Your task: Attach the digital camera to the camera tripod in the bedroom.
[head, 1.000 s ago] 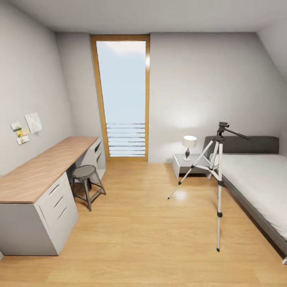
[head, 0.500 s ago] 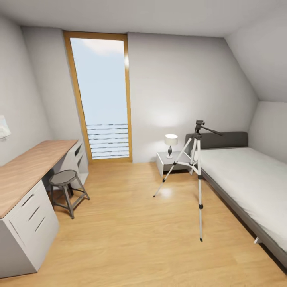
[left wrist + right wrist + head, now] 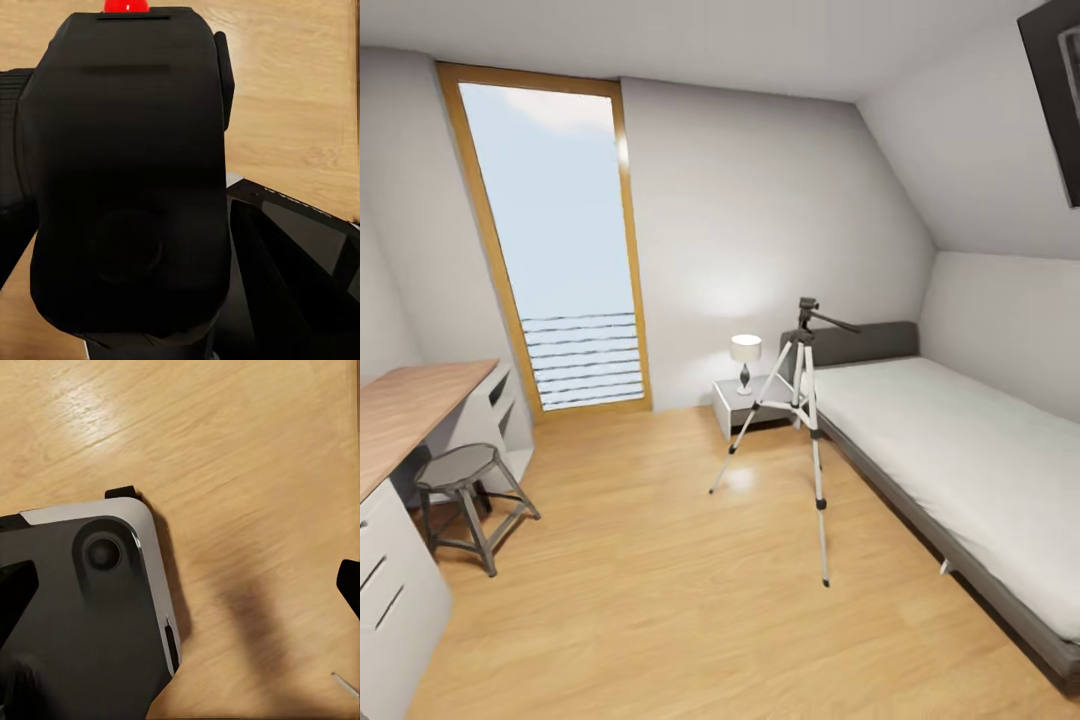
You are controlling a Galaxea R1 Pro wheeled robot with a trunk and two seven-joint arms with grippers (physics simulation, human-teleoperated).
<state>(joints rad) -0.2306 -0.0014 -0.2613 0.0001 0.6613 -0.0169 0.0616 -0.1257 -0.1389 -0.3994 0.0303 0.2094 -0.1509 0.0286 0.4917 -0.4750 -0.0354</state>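
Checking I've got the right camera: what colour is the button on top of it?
Bright red, on a black camera body; the button shows best in the left wrist view.

Attic bedroom: bed (image 3: 950,450), nightstand lamp (image 3: 745,352), desk (image 3: 405,410).

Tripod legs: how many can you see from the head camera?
3. The camera tripod stands on the floor: one leg toward the nightstand, one beside the bed, one nearest us.
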